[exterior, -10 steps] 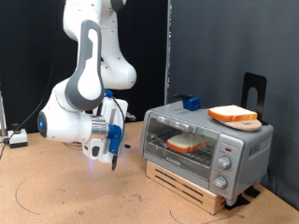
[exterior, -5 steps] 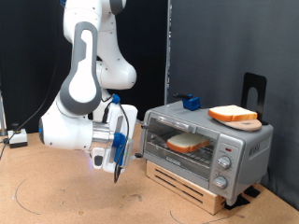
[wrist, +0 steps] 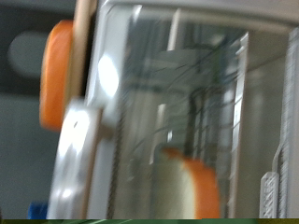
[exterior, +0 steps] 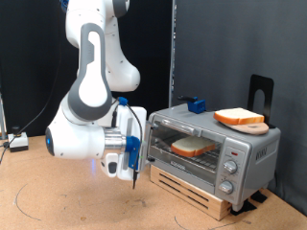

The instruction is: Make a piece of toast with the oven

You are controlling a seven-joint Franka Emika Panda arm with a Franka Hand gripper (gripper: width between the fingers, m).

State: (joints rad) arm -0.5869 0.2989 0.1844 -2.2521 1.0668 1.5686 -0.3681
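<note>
Pincer point(exterior: 131, 178) opening indiscernible, beside closed oven point(exterior: 211, 149); piece of toast point(exterior: 193, 146) inside, blurred behind glass; second slice point(exterior: 238, 117) on top.

The oven point(exterior: 211, 149) is sitting at the exterior view's three o'clock. One piece of toast point(exterior: 192, 146) is lying inside it; another slice point(exterior: 239, 117) is lying on top. The gripper point(exterior: 132, 178) is hanging just beside its nine o'clock side.

1. bench point(exterior: 58, 206): brown board surface with faint curved lines.
2. wooden pallet point(exterior: 197, 195) lies on it, carrying the oven point(exterior: 211, 147).
3. small white box point(exterior: 17, 142) with cables at the exterior view's left edge.
</note>
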